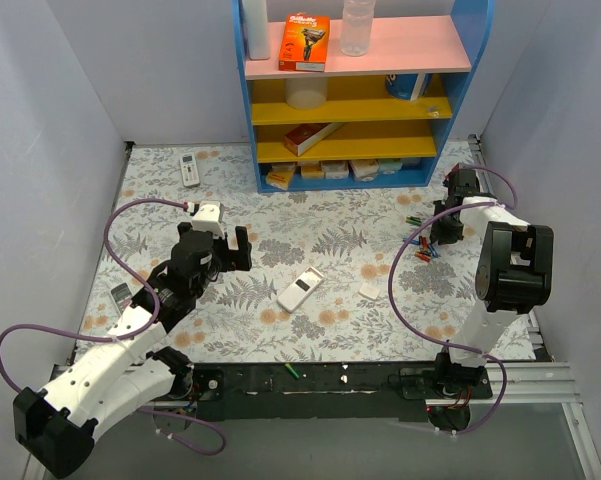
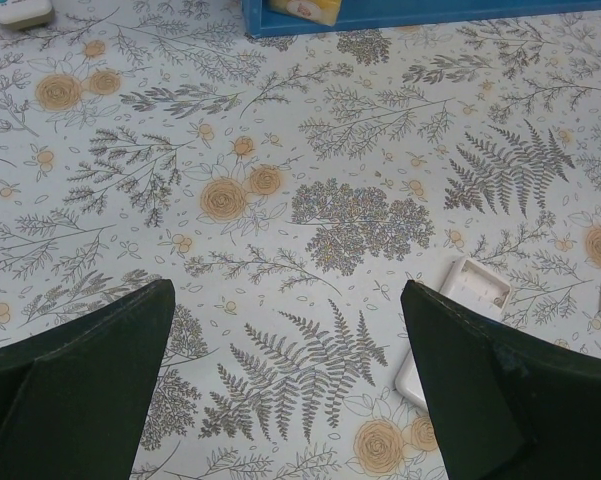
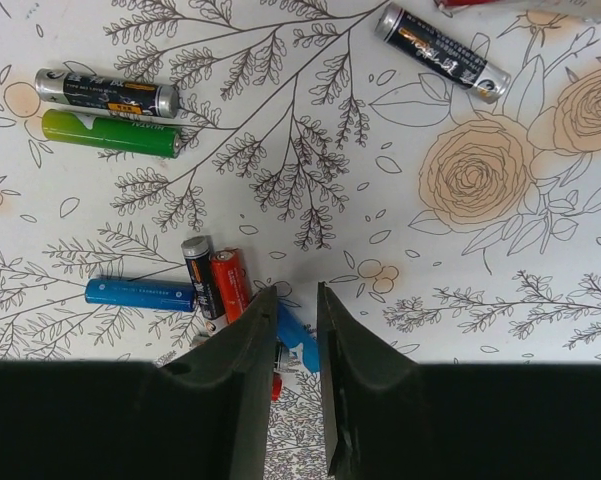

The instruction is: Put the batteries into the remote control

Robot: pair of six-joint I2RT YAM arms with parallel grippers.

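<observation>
**Right arm going for a cell by the right edge, grip unconfirmed**

Right jaws (image 3: 298, 292) are sitting narrow over the batteries (image 3: 110, 133), which are lying scattered by the worktop's right edge. A blue cell (image 3: 296, 342) is showing in the gap, skewed to the jaws. I can't tell if it's clamped.

To do this well, I'd be centring on that one cell and squaring the jaws across its length. I'd also be staying clear of the red cell (image 3: 230, 283) and black cell (image 3: 200, 275) lying just left, so they aren't getting dragged along.

Left jaws (image 2: 287, 300) are hanging wide, gripping nothing. The remote (image 1: 300, 290) is lying mid-worktop, nearer the near edge, well apart from the cells.

Views:
- **Right wrist:** it's giving each cell's colour and heading, where the top view is blurring them into one small cluster.
- **Left wrist:** it's showing the remote's recess (image 2: 475, 285) open and facing up, which is too small to confirm from above.
- **Top view:** only this one is showing both arms, the remote and the cells together.
</observation>
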